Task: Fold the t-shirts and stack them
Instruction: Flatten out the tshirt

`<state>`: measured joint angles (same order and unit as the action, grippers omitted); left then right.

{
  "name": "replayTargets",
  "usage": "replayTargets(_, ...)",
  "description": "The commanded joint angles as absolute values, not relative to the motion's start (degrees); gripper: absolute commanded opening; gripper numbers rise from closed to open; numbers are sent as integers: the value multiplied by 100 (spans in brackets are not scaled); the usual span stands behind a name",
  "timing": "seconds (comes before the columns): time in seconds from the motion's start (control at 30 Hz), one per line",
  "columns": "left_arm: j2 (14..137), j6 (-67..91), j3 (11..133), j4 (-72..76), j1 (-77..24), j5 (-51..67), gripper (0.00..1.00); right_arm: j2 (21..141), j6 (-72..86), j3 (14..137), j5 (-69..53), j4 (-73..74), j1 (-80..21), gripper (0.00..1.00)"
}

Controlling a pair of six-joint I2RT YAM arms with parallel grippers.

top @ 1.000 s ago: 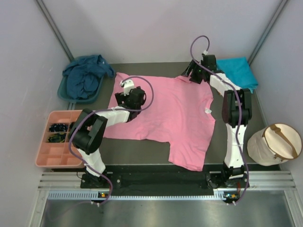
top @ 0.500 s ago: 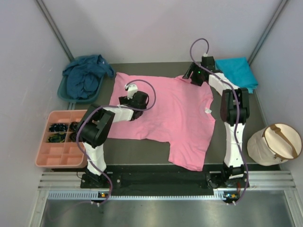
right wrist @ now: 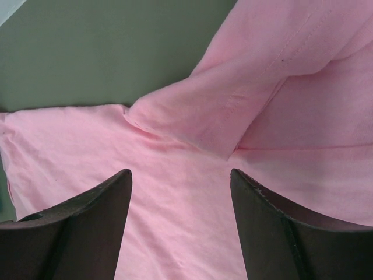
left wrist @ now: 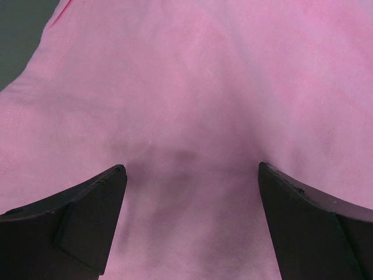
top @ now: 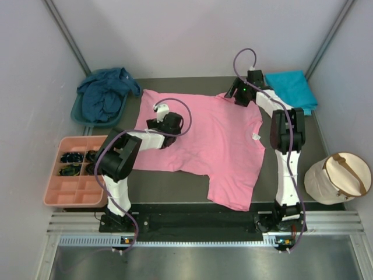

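Observation:
The bright pink t-shirt [top: 215, 140] lies spread flat on the dark table. My left gripper [top: 173, 122] hovers low over its left part, jaws wide open, only pink cloth [left wrist: 192, 105] between them. My right gripper [top: 239, 96] is at the shirt's far edge by a folded-over sleeve [right wrist: 245, 99], jaws open over the cloth. The navy blue shirt [top: 105, 93] is crumpled in the teal basin. The turquoise shirt [top: 294, 87] lies folded at the far right. The orange shirt is out of view.
A teal basin [top: 78, 114] stands at the far left. A salmon-pink compartment tray [top: 67, 189] with small dark items sits at the left edge. A beige bag [top: 338, 178] sits at the right. White walls enclose the table.
My left gripper has moved down, closer to the pink shirt. My right gripper has moved slightly down at the shirt's far edge. The shirts have not visibly moved.

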<state>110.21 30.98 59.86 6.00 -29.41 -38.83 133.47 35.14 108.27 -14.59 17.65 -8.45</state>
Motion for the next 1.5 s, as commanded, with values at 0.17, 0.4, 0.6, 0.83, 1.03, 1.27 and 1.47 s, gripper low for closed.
replayTargets(0.17, 10776, 3252, 5467, 123, -2979, -3788, 99, 13676, 3542, 11443, -1380, 1837, -853, 68)
replayTargets(0.4, 10626, 3357, 5326, 70, -2979, -3841, 99, 13869, 3612, 11680, -1354, 1881, -852, 68)
replayTargets(0.6, 10477, 3436, 5177, 26, -2979, -3902, 99, 14193, 3744, 12190, -1406, 1960, -852, 68)
replayTargets(0.83, 10283, 3551, 5045, -132, -2979, -3911, 99, 14361, 3867, 12551, -1485, 1829, -853, 68)
replayTargets(1.03, 10274, 3595, 5010, -167, -2979, -3894, 99, 14309, 4470, 11808, -2739, -195, -721, 70)
replayTargets(1.27, 10222, 3691, 4922, -185, -2979, -3841, 99, 14975, 7608, 11407, -4367, -5499, -343, 72)
replayTargets(1.47, 10213, 3709, 4878, -158, -2979, -3823, 99, 14934, 7990, 11014, -4394, -6381, -132, 75)
